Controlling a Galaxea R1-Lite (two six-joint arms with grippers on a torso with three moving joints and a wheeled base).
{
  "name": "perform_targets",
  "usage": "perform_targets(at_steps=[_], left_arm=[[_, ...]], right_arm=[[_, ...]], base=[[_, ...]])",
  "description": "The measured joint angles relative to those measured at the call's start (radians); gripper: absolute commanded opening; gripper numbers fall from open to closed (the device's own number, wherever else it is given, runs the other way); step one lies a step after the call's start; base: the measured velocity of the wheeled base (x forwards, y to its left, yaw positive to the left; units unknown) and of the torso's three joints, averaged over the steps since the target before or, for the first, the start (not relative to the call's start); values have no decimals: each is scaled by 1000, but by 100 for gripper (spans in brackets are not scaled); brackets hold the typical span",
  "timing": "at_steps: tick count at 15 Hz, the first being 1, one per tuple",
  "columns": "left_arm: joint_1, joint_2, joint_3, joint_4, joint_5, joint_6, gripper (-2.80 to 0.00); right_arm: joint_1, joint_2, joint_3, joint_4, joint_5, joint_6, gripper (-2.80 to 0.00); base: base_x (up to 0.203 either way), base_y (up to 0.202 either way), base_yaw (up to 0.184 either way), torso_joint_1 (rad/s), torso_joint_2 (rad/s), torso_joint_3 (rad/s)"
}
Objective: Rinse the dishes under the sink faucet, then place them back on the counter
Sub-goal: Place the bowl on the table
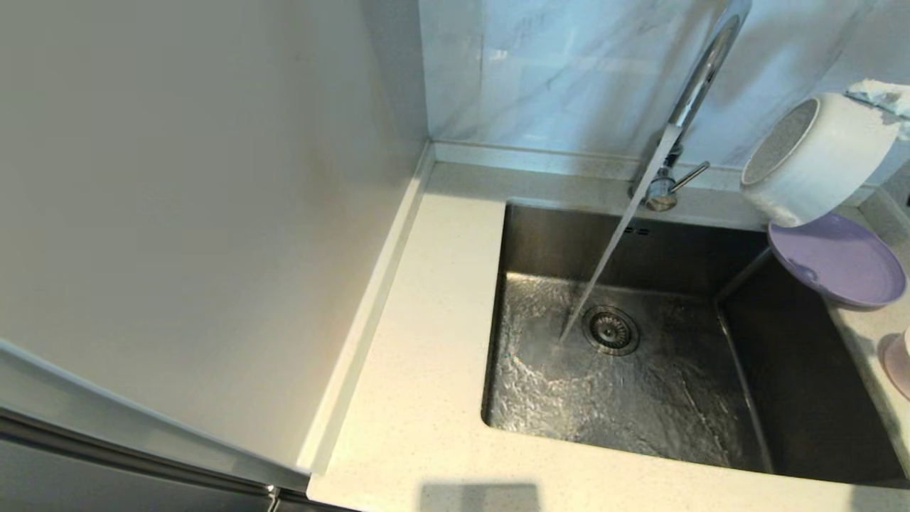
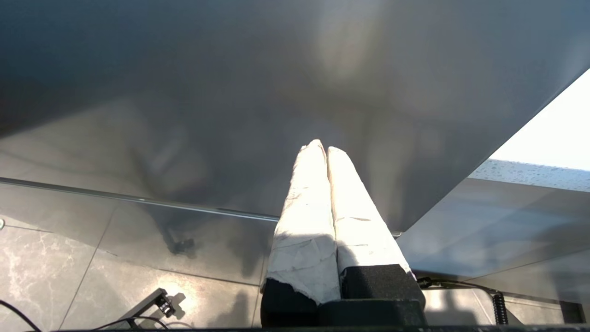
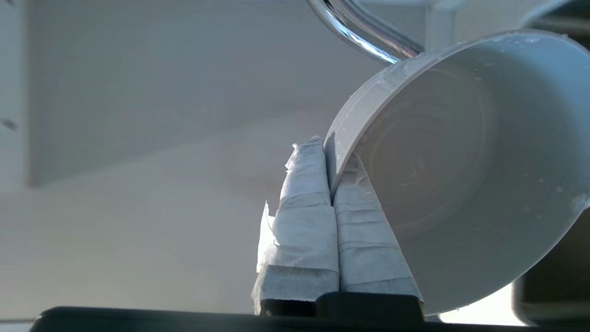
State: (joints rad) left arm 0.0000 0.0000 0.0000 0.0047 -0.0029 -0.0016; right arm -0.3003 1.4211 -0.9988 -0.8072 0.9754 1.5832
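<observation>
Water runs from the chrome faucet [image 1: 700,78] in a slanted stream [image 1: 604,263] into the steel sink [image 1: 803,370], landing beside the drain strainer [image 1: 610,330]. My right gripper [image 1: 873,92] holds a deep white-looking bowl [image 1: 817,160] in the air at the sink's back right corner, tipped on its side with its base toward the faucet and clear of the stream. In the right wrist view the gripper [image 3: 328,152] is shut on the bowl's [image 3: 461,175] wet rim. The lavender plate [image 1: 842,259] lies on the right counter, overhanging the basin. My left gripper [image 2: 322,147] is shut and empty, out of the head view.
A pale pink round thing [image 1: 899,363] is cut off at the right edge. The faucet lever [image 1: 689,176] points right. The off-white counter [image 1: 419,355] runs left of the sink beside a tall pale panel [image 1: 199,213]. The left gripper hangs by a dark cabinet front [image 2: 230,92] above floor tiles.
</observation>
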Motion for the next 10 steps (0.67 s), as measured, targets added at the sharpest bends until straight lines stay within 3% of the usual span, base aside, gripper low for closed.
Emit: perform_targets(at_steps=[3, 6, 8, 10], left_arm=[[0, 0, 0, 0, 0, 0, -280], [0, 0, 0, 0, 0, 0, -280], [0, 0, 0, 0, 0, 0, -280], [0, 0, 0, 0, 0, 0, -280]], right_arm=[[28, 40, 13, 9, 15, -79, -280], [39, 88, 12, 72, 15, -227, -280], [41, 112, -22, 181, -36, -308, -280], [54, 125, -101, 359, -136, -324, -280]], base=[[0, 0, 0, 0, 0, 0], [0, 0, 0, 0, 0, 0], [0, 0, 0, 0, 0, 0], [0, 0, 0, 0, 0, 0]])
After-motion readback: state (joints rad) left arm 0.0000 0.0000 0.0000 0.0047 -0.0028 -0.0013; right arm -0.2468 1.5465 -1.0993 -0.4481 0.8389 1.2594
